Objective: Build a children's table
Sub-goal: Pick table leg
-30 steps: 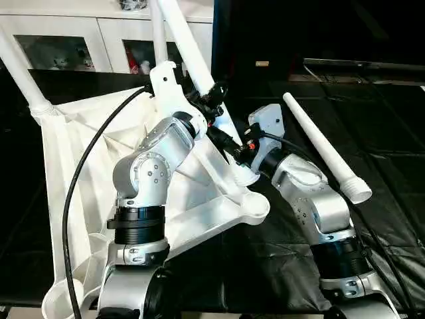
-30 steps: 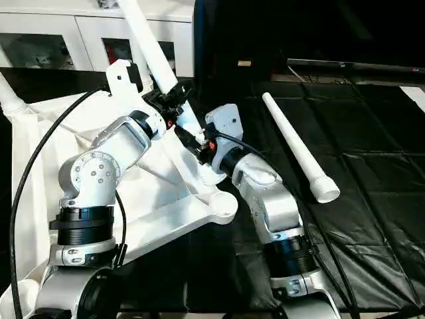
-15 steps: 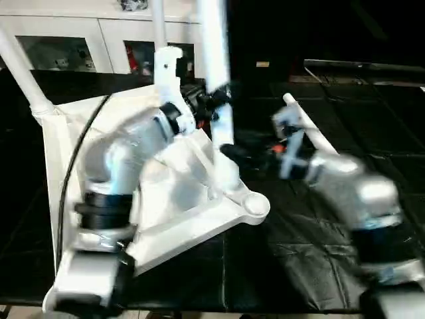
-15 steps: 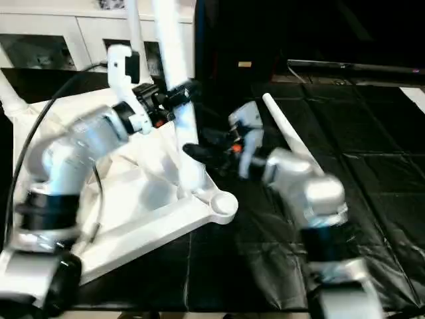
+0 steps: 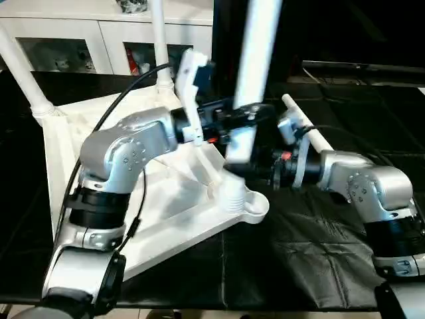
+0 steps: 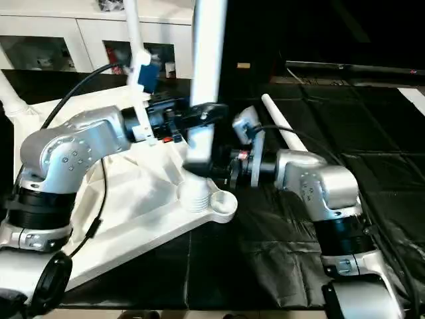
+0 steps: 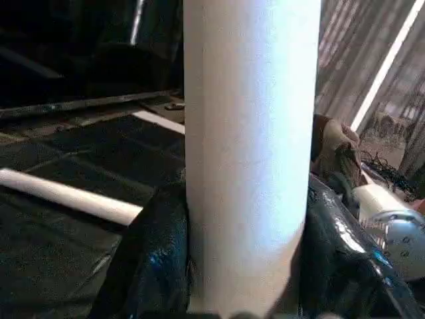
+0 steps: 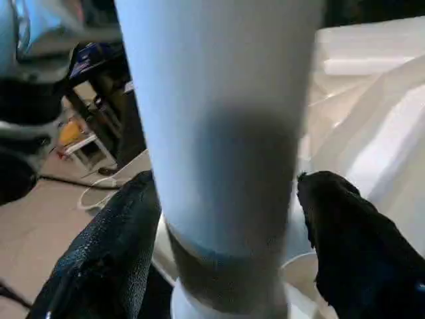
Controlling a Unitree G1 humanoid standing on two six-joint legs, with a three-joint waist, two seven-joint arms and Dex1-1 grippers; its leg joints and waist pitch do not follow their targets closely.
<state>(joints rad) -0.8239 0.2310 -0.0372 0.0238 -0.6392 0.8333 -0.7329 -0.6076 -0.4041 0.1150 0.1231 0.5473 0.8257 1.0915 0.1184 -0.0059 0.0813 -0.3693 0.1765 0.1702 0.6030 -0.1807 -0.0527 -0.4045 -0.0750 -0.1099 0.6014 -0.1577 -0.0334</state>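
Leg (image 5: 255, 60) held nearly straight up beside table top's (image 5: 166, 206) 5 o'clock corner socket (image 5: 242, 199), squeezed by left gripper (image 5: 242, 114), right gripper (image 8: 226, 266) open around it, not touching.

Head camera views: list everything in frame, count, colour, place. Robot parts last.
White plastic rectangular table top: 1, ribbed underside up, on the black mat.
White tapered tube legs: 4; two standing in far corners, one held upright beside the near corner socket, one lying loose on the mat.
Black mat: 1, covers the worktop.
White glass-door cabinet: 1, behind.
Left gripper: shut on the upright leg.
Right gripper: open around its base.
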